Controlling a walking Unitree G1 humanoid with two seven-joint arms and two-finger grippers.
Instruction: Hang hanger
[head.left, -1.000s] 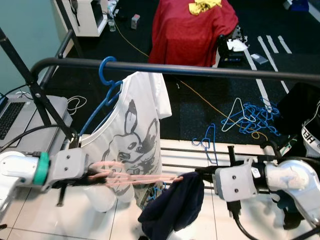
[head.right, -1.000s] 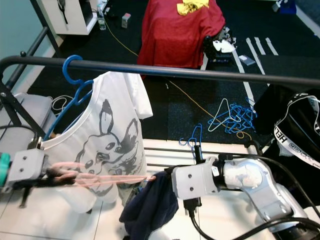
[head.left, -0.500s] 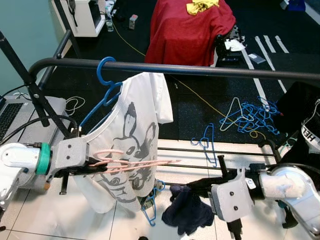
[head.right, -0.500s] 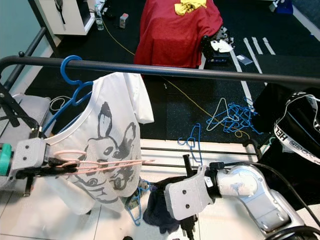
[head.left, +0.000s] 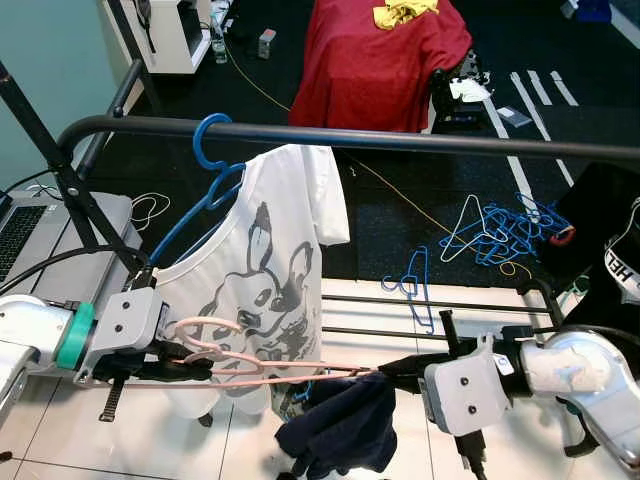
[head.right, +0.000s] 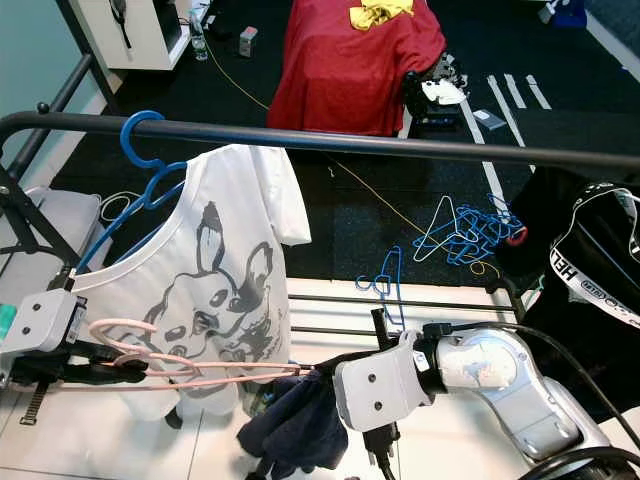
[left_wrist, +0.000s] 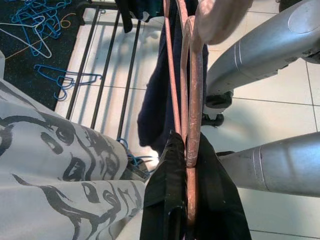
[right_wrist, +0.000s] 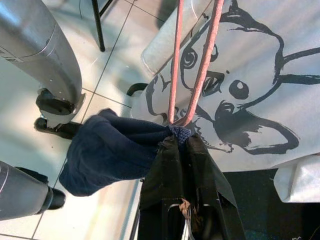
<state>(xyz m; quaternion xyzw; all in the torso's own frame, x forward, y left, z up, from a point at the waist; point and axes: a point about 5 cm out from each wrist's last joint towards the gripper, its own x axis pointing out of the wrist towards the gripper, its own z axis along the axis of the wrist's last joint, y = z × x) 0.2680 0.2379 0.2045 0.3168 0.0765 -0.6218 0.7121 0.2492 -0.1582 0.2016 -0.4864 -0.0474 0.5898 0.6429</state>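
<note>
A pink hanger (head.left: 260, 372) lies nearly level between my two grippers, well below the black rail (head.left: 420, 140). My left gripper (head.left: 185, 362) is shut on it near its hook, as the left wrist view's pink hanger (left_wrist: 192, 100) confirms. My right gripper (head.left: 385, 372) is shut on a navy garment (head.left: 340, 425) at the hanger's far tip; the cloth droops below. In the right wrist view the navy garment (right_wrist: 110, 150) bunches where the pink hanger (right_wrist: 205, 65) meets the fingers. A blue hanger (head.left: 210, 150) on the rail carries a white printed T-shirt (head.left: 265, 280).
A low drying rack (head.left: 450, 300) stands behind my grippers with a blue hanger (head.left: 415, 290) hooked on it. Several blue hangers (head.left: 505, 230) lie on the dark floor. A red-draped object (head.left: 380, 60) stands beyond, a laptop (head.left: 20, 235) at left, black clothing (head.left: 610, 230) at right.
My right gripper has shifted a little with the navy garment and come back to the hanger's tip. My left gripper has turned a little, and the hanger with it.
</note>
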